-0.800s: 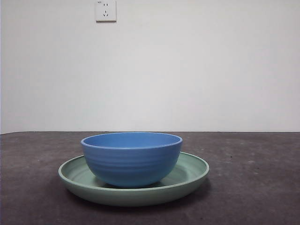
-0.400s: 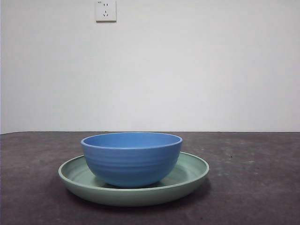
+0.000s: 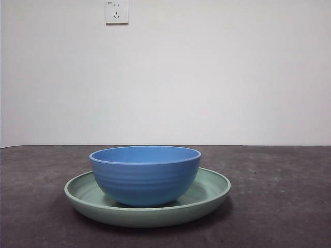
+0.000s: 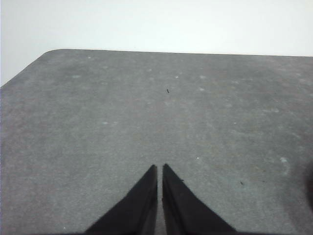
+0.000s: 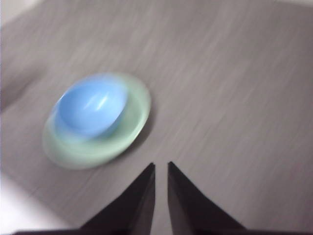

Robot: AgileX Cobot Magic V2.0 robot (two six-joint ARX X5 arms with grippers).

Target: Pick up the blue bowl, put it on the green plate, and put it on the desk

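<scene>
- I am looking across the desk (image 3: 289, 206), a dark grey-brown matte top with small pale specks, and a plain white wall (image 3: 207, 77) is standing behind it with a white socket (image 3: 116, 11) high up.
- In the left wrist view the desk's far edge is running straight under the wall, and one corner (image 4: 51, 53) is curving round.
- Bare desk is lying on both sides of the dishes in the front view, and neither arm is showing there.
- The blue bowl (image 3: 145, 174) is sitting upright inside the green plate (image 3: 212, 194), near its middle, and the plate is resting flat on the desk.
- My right gripper (image 5: 161, 169) is hanging above the desk, its jaws drawn close with only a thin gap and gripping nothing; its view is blurred.
- From that camera the bowl (image 5: 92, 106) and plate (image 5: 134, 115) are lying ahead of the jaw tips and off to one side, well apart from them.
- My left gripper (image 4: 160, 170) is holding over bare desk, its jaws pressed nearly together and empty, with neither dish in its view.
</scene>
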